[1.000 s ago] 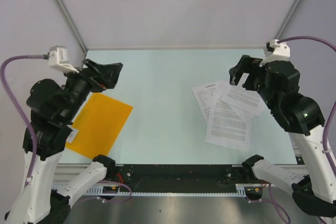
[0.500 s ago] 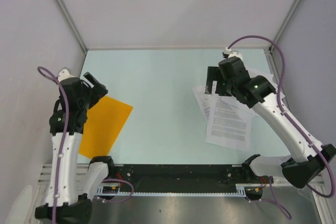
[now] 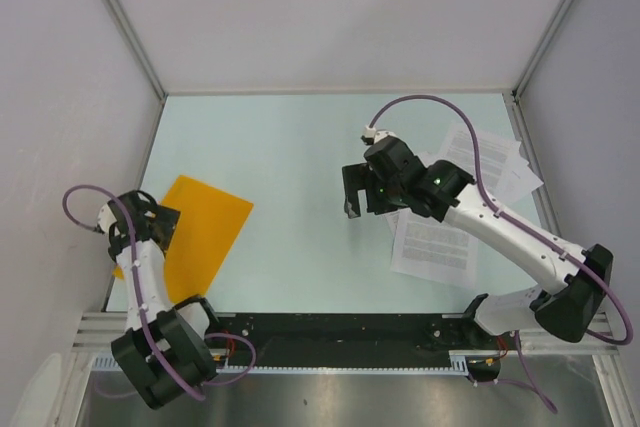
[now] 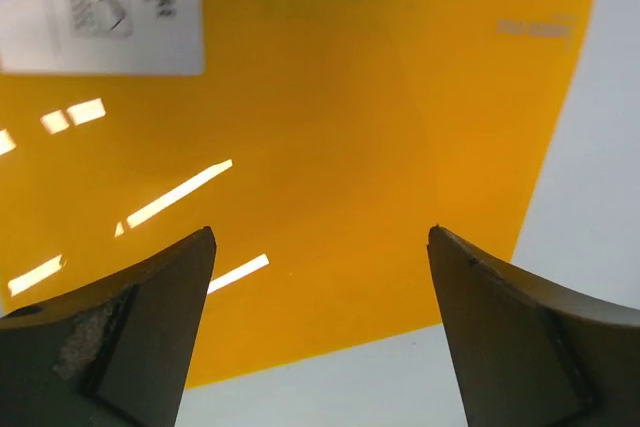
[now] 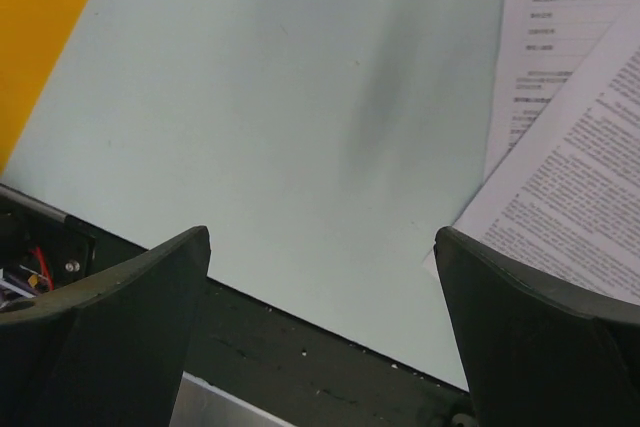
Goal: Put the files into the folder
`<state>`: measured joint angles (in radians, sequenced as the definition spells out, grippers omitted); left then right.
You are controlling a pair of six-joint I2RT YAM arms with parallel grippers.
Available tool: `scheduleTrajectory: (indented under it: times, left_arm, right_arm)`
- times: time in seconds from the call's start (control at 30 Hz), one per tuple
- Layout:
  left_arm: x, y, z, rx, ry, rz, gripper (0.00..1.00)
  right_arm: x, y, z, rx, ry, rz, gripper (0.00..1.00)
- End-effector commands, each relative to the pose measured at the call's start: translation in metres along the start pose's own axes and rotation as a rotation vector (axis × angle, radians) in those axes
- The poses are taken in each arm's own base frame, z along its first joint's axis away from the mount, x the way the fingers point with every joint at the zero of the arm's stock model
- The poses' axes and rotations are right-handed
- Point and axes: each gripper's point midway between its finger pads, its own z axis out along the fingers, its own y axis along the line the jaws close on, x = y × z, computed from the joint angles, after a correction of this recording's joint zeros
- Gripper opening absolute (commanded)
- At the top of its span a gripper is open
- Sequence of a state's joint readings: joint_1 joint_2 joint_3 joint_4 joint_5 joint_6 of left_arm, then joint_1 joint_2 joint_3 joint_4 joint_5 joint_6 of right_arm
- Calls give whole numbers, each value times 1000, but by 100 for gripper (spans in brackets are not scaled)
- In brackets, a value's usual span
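Note:
The orange-yellow folder (image 3: pixel 205 232) lies flat and closed at the near left of the table. In the left wrist view it (image 4: pixel 350 137) fills the frame, with its white label (image 4: pixel 100 7) at the top left. My left gripper (image 3: pixel 163 224) hangs open and empty over the folder's left part (image 4: pixel 320 234). The files (image 3: pixel 435 245) lie loosely fanned at the right, with more sheets (image 3: pixel 490 157) behind; they also show in the right wrist view (image 5: pixel 575 137). My right gripper (image 3: pixel 352 197) is open and empty (image 5: pixel 322 234) over bare table, just left of the files.
A black rail (image 3: pixel 340 332) runs along the table's near edge and shows under the right gripper (image 5: pixel 250 347). Grey walls and metal posts close in the back and sides. A corner of the folder (image 5: pixel 40 17) shows in the right wrist view.
The left arm has swung down and left to the folder's left edge. The right arm has moved left off the files toward the middle of the table. Folder and files have not moved.

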<state>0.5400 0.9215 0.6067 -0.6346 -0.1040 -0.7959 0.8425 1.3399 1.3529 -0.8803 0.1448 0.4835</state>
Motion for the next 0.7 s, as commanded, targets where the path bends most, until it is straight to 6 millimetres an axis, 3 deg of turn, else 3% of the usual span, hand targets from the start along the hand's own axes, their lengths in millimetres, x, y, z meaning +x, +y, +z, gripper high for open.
scheduleTrajectory:
  times: [0.0, 0.13, 0.23, 0.33, 0.37, 0.4, 0.43, 0.47, 0.5, 0.6, 0.67]
  left_arm:
    - [-49, -72, -1, 250, -174, 219, 92]
    - [-70, -109, 0, 296, -146, 423, 96]
    - [-78, -117, 24, 243, -96, 475, 97]
    - [-91, -137, 42, 253, -100, 525, 93]
    - [-96, -139, 48, 238, -111, 535, 93]
    - [-91, -137, 65, 211, -70, 539, 93]
    - [-88, -126, 76, 150, -26, 546, 90]
    - [-96, -137, 77, 154, -30, 554, 88]
    - [-87, -132, 94, 124, 23, 557, 86]
    - [-90, -123, 111, 23, 36, 499, 82]
    - [-80, -119, 125, -11, 93, 510, 82]
  right_arm:
    - [2, 31, 18, -86, 9, 18, 100]
    - [11, 46, 31, -107, 37, -2, 100]
    - [18, 63, 35, -176, 73, -1, 100]
    - [26, 82, 28, -275, 118, -2, 100]
    - [27, 86, 24, -291, 123, -3, 100]
    - [28, 87, 23, -293, 124, -2, 100]
    - [29, 87, 22, -293, 126, -1, 100]
    - [30, 86, 21, -285, 130, 3, 100]
    - [32, 85, 21, -279, 133, 5, 100]
    - [36, 86, 21, -264, 135, -2, 100]
    - [37, 87, 24, -255, 132, -3, 100]
